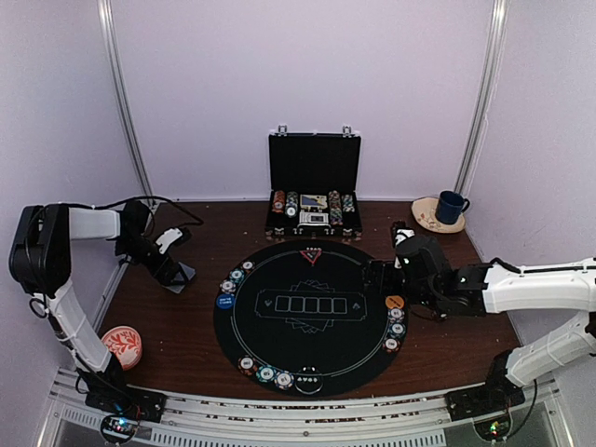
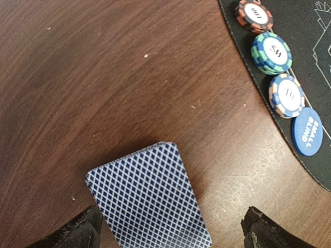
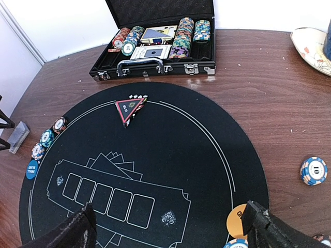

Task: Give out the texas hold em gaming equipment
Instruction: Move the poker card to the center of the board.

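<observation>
A deck of blue-backed playing cards [image 2: 150, 199] lies on the wooden table, left of the black round mat [image 1: 312, 326]. My left gripper [image 2: 171, 216] is open, with one finger on each side of the deck, low over it [image 1: 182, 275]. Red [image 2: 254, 15], teal [image 2: 271, 52] and white chips [image 2: 286, 95] and a blue button disc [image 2: 307, 130] line the mat's left edge. My right gripper [image 3: 169, 209] is open and empty above the mat's right side. An orange disc [image 3: 237, 221] lies by its right finger. A red triangle marker [image 3: 129, 107] sits at the mat's far edge.
An open black briefcase [image 1: 314, 186] with rows of chips stands behind the mat. A red-and-white dish [image 1: 122, 345] is at the near left. A blue mug [image 1: 452, 207] on a plate is at the far right. Two chips lie on the wood right of the mat.
</observation>
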### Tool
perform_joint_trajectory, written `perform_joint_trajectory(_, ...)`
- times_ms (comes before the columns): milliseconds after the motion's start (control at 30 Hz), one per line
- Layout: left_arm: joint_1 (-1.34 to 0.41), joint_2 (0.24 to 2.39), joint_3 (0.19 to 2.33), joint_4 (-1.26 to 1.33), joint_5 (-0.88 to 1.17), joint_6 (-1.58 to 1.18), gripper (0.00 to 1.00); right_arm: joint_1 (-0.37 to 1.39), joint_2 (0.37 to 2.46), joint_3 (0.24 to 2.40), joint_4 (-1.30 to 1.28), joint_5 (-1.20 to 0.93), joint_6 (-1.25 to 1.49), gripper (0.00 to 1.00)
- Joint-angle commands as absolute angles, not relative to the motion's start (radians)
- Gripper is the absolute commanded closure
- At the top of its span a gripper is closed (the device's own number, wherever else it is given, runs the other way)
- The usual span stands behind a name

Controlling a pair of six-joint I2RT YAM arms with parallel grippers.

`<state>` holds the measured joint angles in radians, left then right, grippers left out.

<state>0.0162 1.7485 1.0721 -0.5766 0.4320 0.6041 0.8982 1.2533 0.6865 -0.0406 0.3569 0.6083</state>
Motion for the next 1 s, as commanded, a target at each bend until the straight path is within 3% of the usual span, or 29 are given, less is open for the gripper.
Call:
perform_joint_trajectory(0, 0.021, 1.772, 1.093, -0.551, 0.380, 0.563, 0.02, 0.907, 1.262, 0.689, -0.035, 0.385, 0.602, 0.00)
perform_joint_trajectory(400, 0.014, 1.810, 1.079, -0.500, 0.334, 0.493, 0.02, 0.913, 1.284, 0.699, -0.038, 0.387, 0.598, 0.00)
perform_joint_trajectory(967, -0.080, 1.833, 1.007, -0.453, 0.120, 0.380, 0.02, 0.924, 1.283, 0.702, -0.042, 0.384, 0.597, 0.00)
